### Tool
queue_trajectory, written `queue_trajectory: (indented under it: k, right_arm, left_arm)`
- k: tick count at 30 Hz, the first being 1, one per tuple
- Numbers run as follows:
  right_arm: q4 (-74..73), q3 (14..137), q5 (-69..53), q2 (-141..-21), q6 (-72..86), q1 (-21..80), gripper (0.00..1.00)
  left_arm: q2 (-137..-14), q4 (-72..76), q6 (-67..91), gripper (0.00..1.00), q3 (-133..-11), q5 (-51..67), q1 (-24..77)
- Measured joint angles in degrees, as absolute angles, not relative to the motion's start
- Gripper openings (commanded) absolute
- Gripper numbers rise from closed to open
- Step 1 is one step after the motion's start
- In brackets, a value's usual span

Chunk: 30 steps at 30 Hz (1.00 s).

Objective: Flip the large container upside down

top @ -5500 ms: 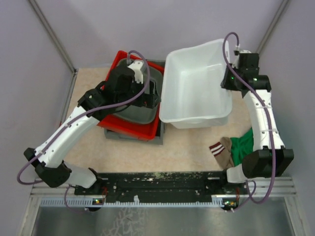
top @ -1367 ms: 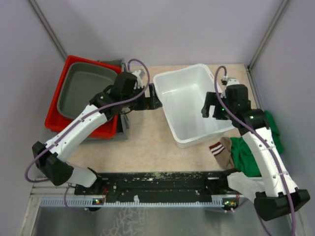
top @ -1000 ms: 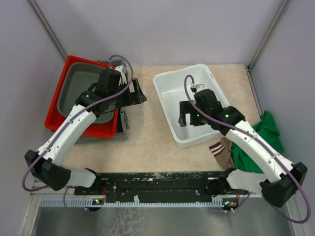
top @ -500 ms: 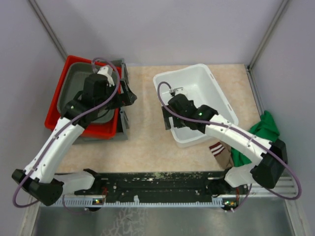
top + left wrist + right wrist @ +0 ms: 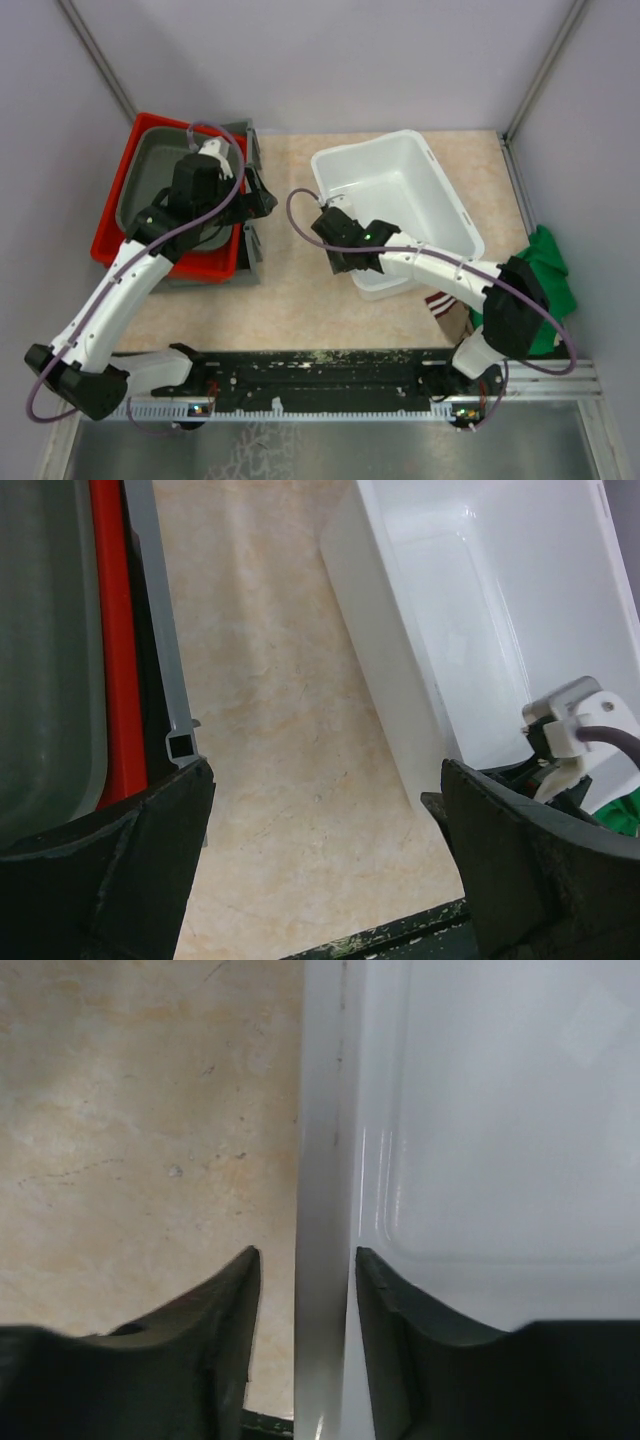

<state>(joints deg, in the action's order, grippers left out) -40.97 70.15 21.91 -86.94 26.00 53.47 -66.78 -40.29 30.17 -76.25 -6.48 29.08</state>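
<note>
White container (image 5: 480,1110) wall between right fingers (image 5: 200,1345)

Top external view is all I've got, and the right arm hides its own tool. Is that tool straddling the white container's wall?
Observer: Yes. The right wrist view shows the right tool with the large white container rim between its fingers, one outside and one inside.
Operator: Clamped?
Observer: Not fully. A strip of table shows between the outer finger and the rim. The inner finger looks to be against the wall.
Operator: And the left tool?
Observer: The left wrist view shows the left tool wide open and empty, over the table between the red tray and the container.
</note>
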Motion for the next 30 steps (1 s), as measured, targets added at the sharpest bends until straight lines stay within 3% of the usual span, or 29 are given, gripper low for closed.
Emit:
queue_trajectory:
  k: [3, 15, 22, 30]
  right_arm:
    - [-41.1, 70.3, 23.0, -89.2, 25.9, 53.6, 0.0]
    - [-47.2, 89.5, 15.9, -89.0, 28.6, 51.2, 0.0]
    - [-42.1, 90.1, 4.2, -83.9, 34.6, 43.3, 0.0]
    - [-33.8, 90.0, -4.1, -83.7, 43.0, 42.3, 0.0]
  left_arm:
    - [-67.5, -40.3, 30.2, 1.0, -76.2, -6.0, 29.1]
    - [-67.0, -40.3, 30.1, 1.0, -76.2, -5.1, 28.2]
    - [-62.9, -40.3, 29.9, 1.0, -76.6, -4.6, 27.6]
    - [-59.2, -40.1, 29.9, 1.0, -77.4, -4.7, 27.4]
